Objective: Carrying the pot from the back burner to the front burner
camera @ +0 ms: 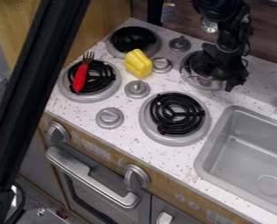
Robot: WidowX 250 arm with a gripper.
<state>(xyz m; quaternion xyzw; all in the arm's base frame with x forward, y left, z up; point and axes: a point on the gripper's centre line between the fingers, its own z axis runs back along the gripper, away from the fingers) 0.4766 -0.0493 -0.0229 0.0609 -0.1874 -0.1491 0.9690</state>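
Note:
Over the right-hand back burner, at the upper right of the camera view, my black gripper (225,72) hangs low, right at the pot. The small silver pot (206,82) stands on that burner, its dark inside and right part mostly hidden behind the gripper. Whether the two touch I cannot tell. Nearer the camera, the right-hand front burner (177,113) shows a bare black coil in a grey ring.
A yellow pepper (139,63) lies between the left burners and the knobs. A red-handled fork (80,78) rests on the left front burner. Several grey knobs stand between the burners. The sink (202,159) is at the right.

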